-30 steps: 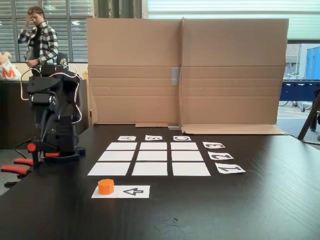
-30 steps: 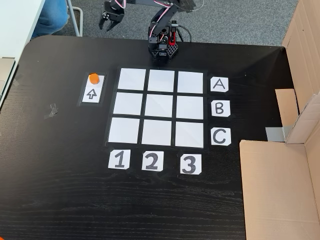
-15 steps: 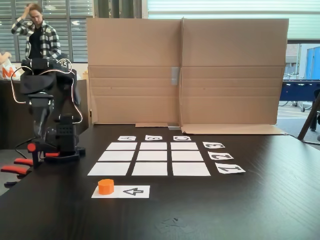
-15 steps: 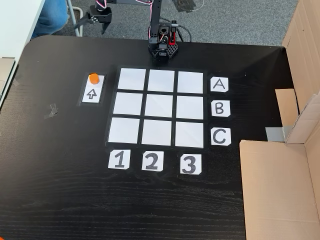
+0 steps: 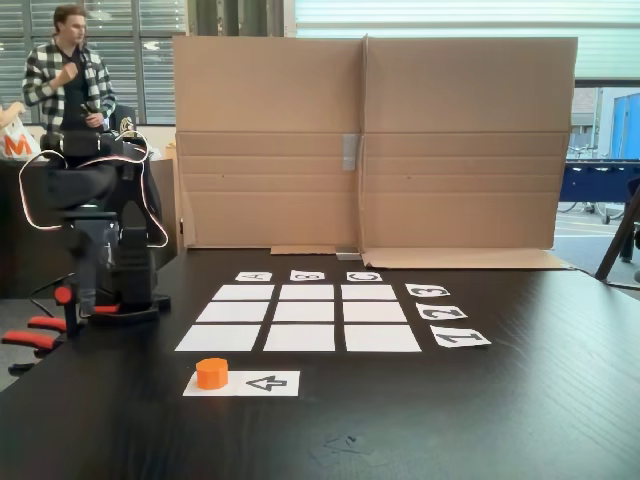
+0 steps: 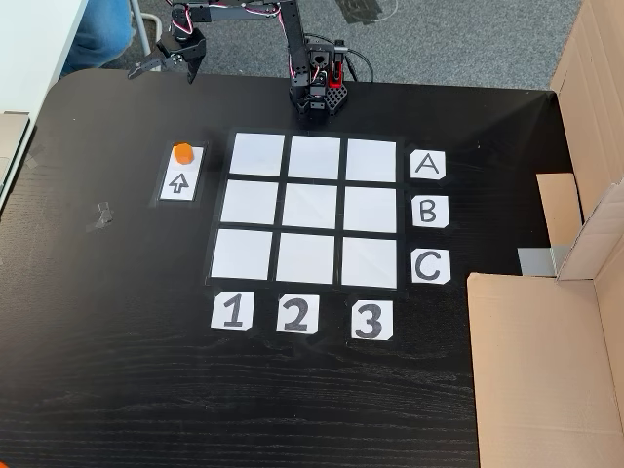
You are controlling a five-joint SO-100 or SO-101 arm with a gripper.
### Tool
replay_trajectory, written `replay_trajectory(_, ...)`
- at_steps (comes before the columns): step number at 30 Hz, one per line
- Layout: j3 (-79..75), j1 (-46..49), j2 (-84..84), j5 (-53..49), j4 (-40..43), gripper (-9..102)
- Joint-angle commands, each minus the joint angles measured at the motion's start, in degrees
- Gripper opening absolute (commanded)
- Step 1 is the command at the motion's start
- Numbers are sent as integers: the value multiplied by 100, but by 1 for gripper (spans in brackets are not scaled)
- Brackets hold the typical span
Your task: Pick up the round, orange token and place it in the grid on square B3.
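The orange token (image 6: 182, 151) (image 5: 211, 372) sits on the end of the long white arrow card (image 6: 180, 174), left of the grid (image 6: 308, 210) in the top-down fixed view. Square B3 (image 6: 370, 210) (image 5: 307, 292) is a blank white cell in line with cards B and 3. My gripper (image 6: 166, 66) hangs over the table's far edge, beyond the token and apart from it, jaws spread with nothing between them. In the low fixed view the arm (image 5: 95, 230) stands at the left.
Cardboard walls (image 5: 370, 140) (image 6: 585, 195) close the side past cards A, B, C. The arm's base (image 6: 314, 93) sits at the table edge by the grid. A person (image 5: 65, 60) stands behind the arm. A scrap of tape (image 6: 100, 214) lies left of the arrow card.
The arm has swung left in the top-down view and reached down towards the table edge above the token's card. The token has not moved. The person behind shifted pose.
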Motion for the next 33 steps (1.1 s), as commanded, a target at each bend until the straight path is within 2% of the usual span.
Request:
replay_trajectory(1, -264, -149, -79, -88, 44, 74)
replay_trajectory(25, -1283, -1433, -1723, -44, -9, 74)
replay_trajectory(33, -1318, -1723, -1819, -62, -334, 74)
